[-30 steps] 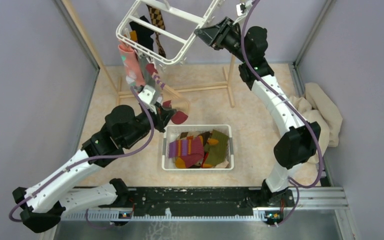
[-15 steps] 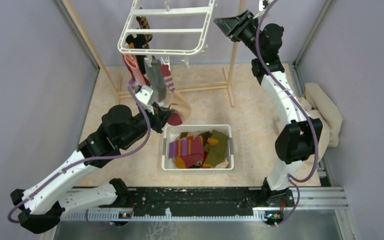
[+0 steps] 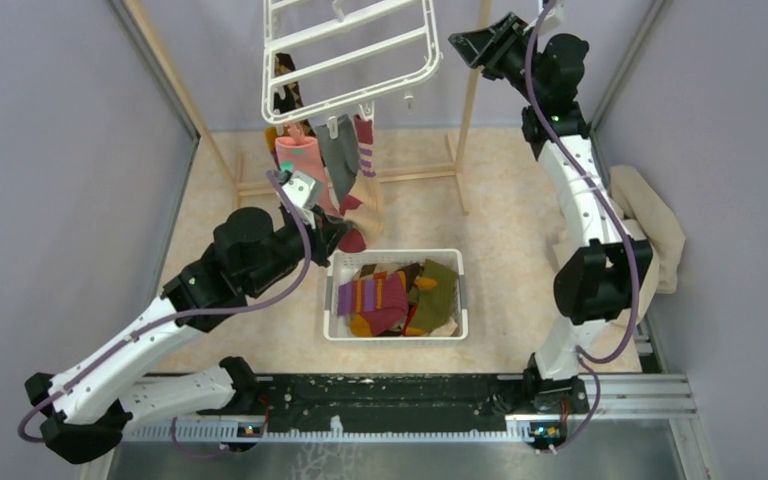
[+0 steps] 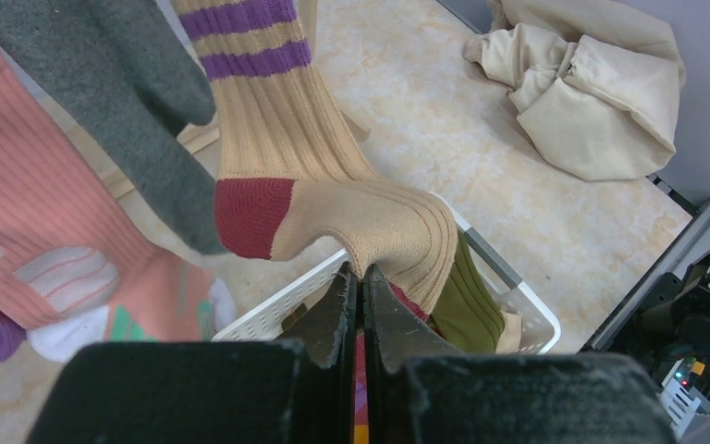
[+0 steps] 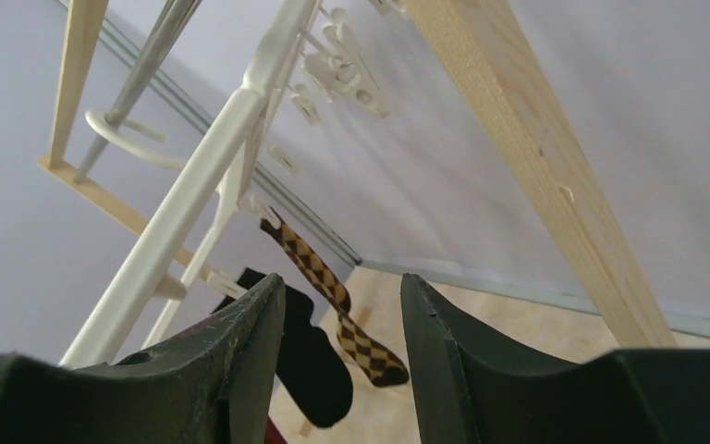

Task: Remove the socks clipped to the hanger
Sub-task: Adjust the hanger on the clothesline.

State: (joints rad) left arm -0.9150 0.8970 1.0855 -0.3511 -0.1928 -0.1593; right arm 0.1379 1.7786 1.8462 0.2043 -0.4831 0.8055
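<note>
Tan ribbed sock: it has purple bands on the leg and a maroon toe. The cuff is up at the near rim of the hanger, and the foot bends sideways and down to my left gripper.
Left gripper: the fingers are pressed together and pinch the lower fold of that sock's foot, just above the rim of the basket.
Long axis: the sock runs from its clip, high and away from me, down and back toward my pinch. I judge the pull should follow that line, downward and toward the basket.
Clip to pinch: they are well apart, with the whole leg of the sock between them.
Right gripper: the jaws are spread with nothing between them. It sits high beside the hanger's right edge. The white rail passes just left of its left finger, and I cannot tell whether they touch. The wooden post is on its other side.
Nearer arm: my left is nearer the near-rim row, where the pink sock and grey sock hang just beside the tan one. My right looks toward the black sock and argyle sock.
Risk: nothing grips the frame, so I judge a tug may swing or tilt it rather than free the clip.
</note>
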